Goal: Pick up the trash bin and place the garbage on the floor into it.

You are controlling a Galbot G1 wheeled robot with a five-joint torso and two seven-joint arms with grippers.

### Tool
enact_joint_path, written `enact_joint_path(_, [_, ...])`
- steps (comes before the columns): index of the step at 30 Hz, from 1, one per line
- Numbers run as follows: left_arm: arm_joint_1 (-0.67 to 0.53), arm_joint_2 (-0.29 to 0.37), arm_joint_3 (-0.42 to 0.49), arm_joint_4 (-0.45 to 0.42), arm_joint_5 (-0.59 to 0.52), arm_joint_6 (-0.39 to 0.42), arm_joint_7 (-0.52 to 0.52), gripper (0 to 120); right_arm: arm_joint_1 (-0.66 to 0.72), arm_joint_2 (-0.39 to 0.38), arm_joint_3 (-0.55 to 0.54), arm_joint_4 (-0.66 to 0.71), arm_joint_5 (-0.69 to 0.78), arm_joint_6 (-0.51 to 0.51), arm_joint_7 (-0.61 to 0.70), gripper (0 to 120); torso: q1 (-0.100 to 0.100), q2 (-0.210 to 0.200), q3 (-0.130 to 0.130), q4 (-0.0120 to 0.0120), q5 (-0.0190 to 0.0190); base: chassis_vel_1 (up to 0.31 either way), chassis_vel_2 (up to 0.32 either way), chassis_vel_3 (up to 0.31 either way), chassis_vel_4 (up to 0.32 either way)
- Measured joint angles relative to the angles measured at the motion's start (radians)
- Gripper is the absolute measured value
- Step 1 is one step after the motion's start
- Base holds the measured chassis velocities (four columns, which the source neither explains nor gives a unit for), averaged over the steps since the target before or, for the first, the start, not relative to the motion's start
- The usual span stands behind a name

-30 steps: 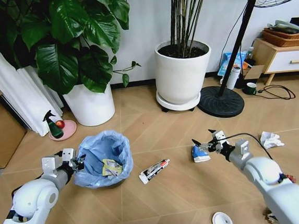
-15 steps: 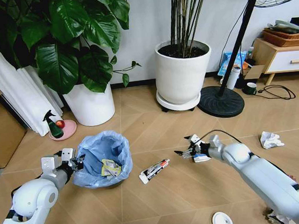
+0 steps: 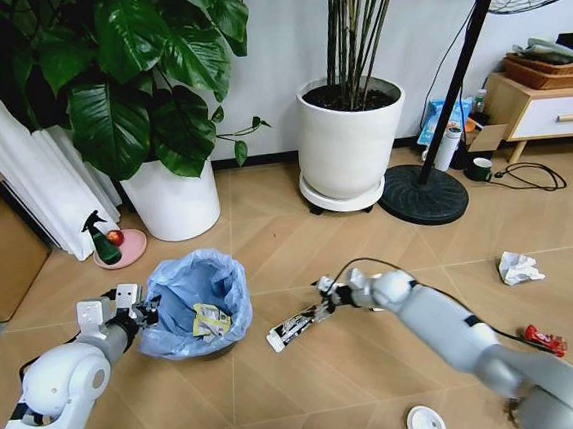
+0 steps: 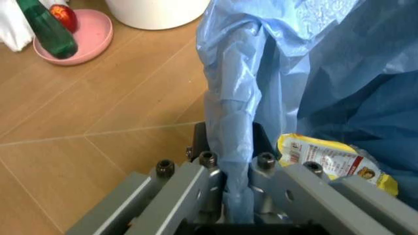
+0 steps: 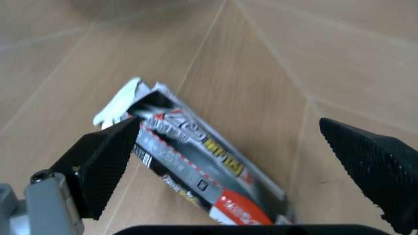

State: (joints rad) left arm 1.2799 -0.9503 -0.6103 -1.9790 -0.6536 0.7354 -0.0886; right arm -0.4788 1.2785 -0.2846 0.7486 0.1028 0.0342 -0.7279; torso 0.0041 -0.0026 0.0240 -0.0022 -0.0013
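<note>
Hovering my spread right pincer over the black printed box beside the trash bin, whose rim my left pincer pinches, I should straddle its middle squarely.

The wooden floor carries everything here. At about nine o'clock of centre sits the trash bin with its blue liner. Just beside it at three o'clock lies a black printed box, slanted toward one o'clock. Out at three o'clock rests a crumpled paper wad, with a red packet near five o'clock of it. A white round lid lies at six o'clock. At twelve o'clock stand two white plant pots, a fan base beside them, and a pink dish at ten o'clock.
</note>
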Motion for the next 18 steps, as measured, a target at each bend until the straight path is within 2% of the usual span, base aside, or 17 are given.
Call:
enact_joint_path(8, [-0.004,-0.003,0.001,0.004,0.0,0.0,0.0,0,0.016,0.063,0.045,-0.143,-0.071,0.029,-0.004,100,0.0,0.0,0.0,-0.0002,0.0002,0.0,0.0,0.0,0.0])
enact_joint_path(18, [-0.014,-0.003,0.008,0.012,0.0,0.0,0.002,0,0.028,0.098,0.075,-0.215,-0.086,0.024,0.008,100,0.0,0.0,0.0,-0.0001,0.0004,0.0,0.0,0.0,0.0])
